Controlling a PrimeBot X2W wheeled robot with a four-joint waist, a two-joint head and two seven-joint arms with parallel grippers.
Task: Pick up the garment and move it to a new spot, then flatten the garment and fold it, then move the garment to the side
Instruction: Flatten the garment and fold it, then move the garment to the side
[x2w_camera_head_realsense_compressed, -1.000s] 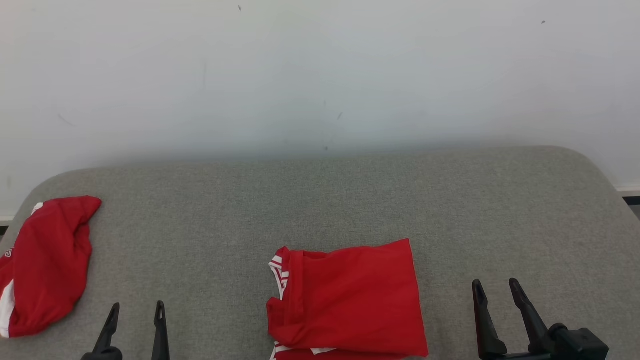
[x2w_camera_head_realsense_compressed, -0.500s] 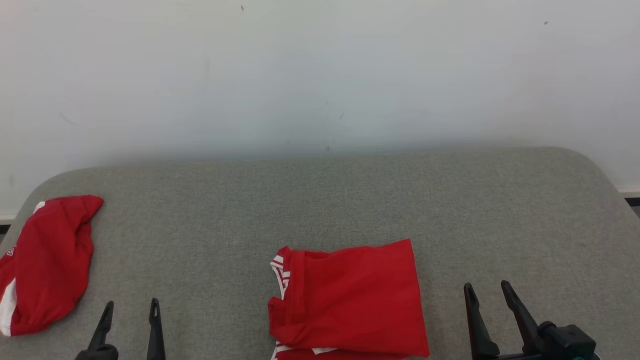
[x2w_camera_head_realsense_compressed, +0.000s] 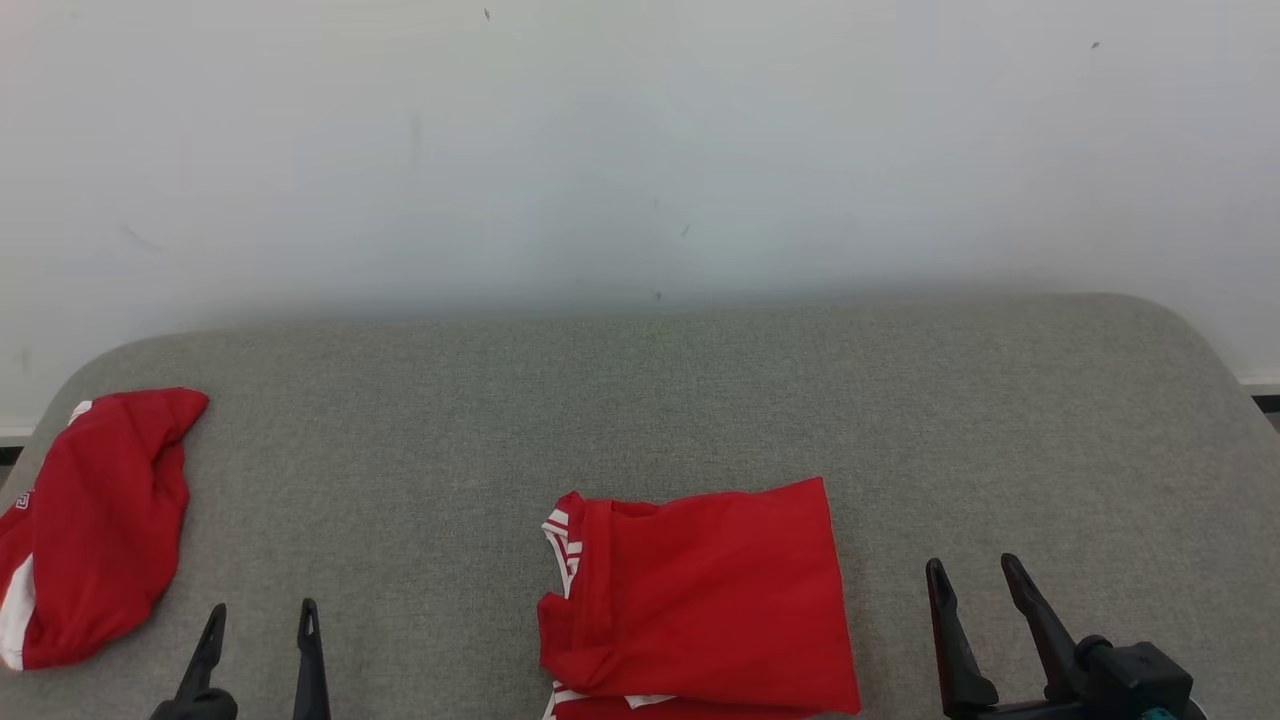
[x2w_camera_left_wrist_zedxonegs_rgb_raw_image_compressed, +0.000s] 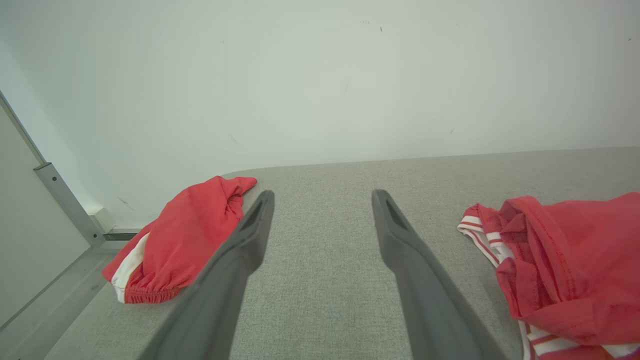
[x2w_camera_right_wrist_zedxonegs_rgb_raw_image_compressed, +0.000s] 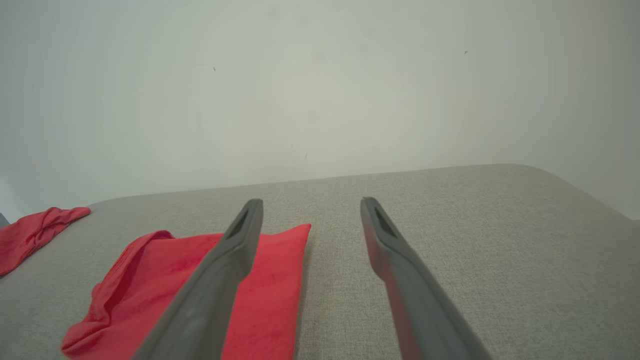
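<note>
A folded red garment (x2w_camera_head_realsense_compressed: 700, 600) with white striped trim lies near the front middle of the grey padded table (x2w_camera_head_realsense_compressed: 640, 400); it also shows at the right of the left wrist view (x2w_camera_left_wrist_zedxonegs_rgb_raw_image_compressed: 565, 270) and at the lower left of the right wrist view (x2w_camera_right_wrist_zedxonegs_rgb_raw_image_compressed: 200, 290). My left gripper (x2w_camera_head_realsense_compressed: 260, 615) stands open to its left, nothing between its fingers (x2w_camera_left_wrist_zedxonegs_rgb_raw_image_compressed: 250, 235). To the right of the garment my right gripper (x2w_camera_head_realsense_compressed: 973, 570) is open and empty too, fingers (x2w_camera_right_wrist_zedxonegs_rgb_raw_image_compressed: 385, 235) above the bare table.
A second red garment (x2w_camera_head_realsense_compressed: 95, 530) with a white band lies bunched at the table's left edge, also in the left wrist view (x2w_camera_left_wrist_zedxonegs_rgb_raw_image_compressed: 180, 240). A white wall (x2w_camera_head_realsense_compressed: 640, 150) rises behind the table. The table's far corners are rounded.
Both grippers have shifted a little left. The whole picture has shifted slightly. The garments lie as before.
</note>
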